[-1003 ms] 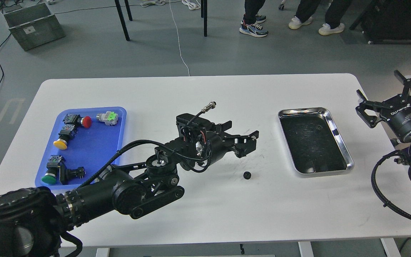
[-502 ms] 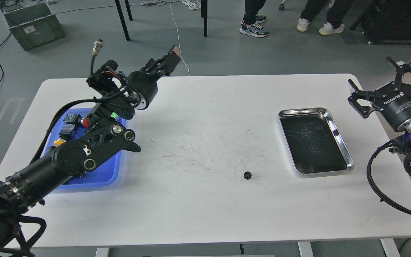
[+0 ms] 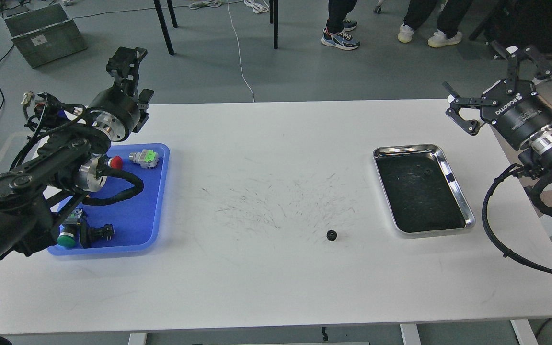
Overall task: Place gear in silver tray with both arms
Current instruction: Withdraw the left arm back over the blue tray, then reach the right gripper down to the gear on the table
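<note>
The small black gear lies flat on the white table, right of centre and toward the front. The silver tray sits to its right, and I see nothing in it beyond scratches and reflections on its dark bottom. My left gripper is raised at the far left back edge of the table, far from the gear; it is seen end-on, so I cannot tell its fingers apart. My right gripper is open and empty, held high beyond the table's back right corner, above and behind the silver tray.
A blue plastic tray at the left holds several push-button switches, and my left arm partly covers it. The table's middle is scuffed with dark marks. Beyond the table are chair legs, cables, a grey crate and people's feet.
My left arm has swung from just behind the gear back to the far left, above the blue tray. My right gripper has risen and moved left, still open. The gear has not moved.
</note>
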Controlling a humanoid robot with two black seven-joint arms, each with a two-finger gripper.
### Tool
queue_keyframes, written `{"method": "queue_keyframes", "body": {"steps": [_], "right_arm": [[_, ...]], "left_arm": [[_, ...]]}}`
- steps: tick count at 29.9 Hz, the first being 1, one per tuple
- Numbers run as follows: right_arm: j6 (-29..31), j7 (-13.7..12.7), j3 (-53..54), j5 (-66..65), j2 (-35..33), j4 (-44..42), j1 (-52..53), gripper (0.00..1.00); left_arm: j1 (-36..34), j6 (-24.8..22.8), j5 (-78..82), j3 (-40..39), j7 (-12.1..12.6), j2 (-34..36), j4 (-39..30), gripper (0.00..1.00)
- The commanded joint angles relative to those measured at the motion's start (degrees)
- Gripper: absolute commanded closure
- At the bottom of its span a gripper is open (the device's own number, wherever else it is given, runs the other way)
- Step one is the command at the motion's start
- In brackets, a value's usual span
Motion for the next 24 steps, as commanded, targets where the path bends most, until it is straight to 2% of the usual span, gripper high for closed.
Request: {"method": "queue_keyframes", "body": {"steps": [1,5,9,12,16,21,24], "right_arm": [[-0.2,-0.1,-0.2,-2.7,0.3,1.3,2.6,0.02],[-1.2,-0.3,-7.6,-4.5,-1.0,1.3,8.4,0.02],[-1.3,-0.6,-24.9,-6.9,-3.4,-0.7,17.8,0.02],[-1.3,-1.1,-38.6,-15.4,-3.2,-0.7,26.0,0.02],[-1.4,-5.9,-56.7,-31.4,0.0,-0.2,37.2,0.02],[-1.0,-9.1,-72.5,-34.5,8.5,1.2,46.9,0.02],[-0.6,-11.6,-79.7,-35.1,13.9,3.5,52.3,0.02]], "left_arm": [[-0.1,-4.2,-7.3,-0.1,-2.7,-0.3,3.1,0.03],[-0.3,-9.3,-15.1,-2.1,-2.7,-2.0,9.8,0.03],[-0.2,-14.1,-16.7,-4.0,-1.5,-3.1,12.6,0.03],[0.0,-14.7,-16.6,-3.6,-1.1,-3.5,12.7,0.02],[0.4,-14.7,-16.6,-3.5,-1.8,-3.5,12.7,0.02],[1.1,-14.7,-16.1,-3.3,-4.4,-3.4,12.7,0.02],[2.7,-14.4,-15.9,-3.3,-4.9,-2.9,12.7,0.02]]}}
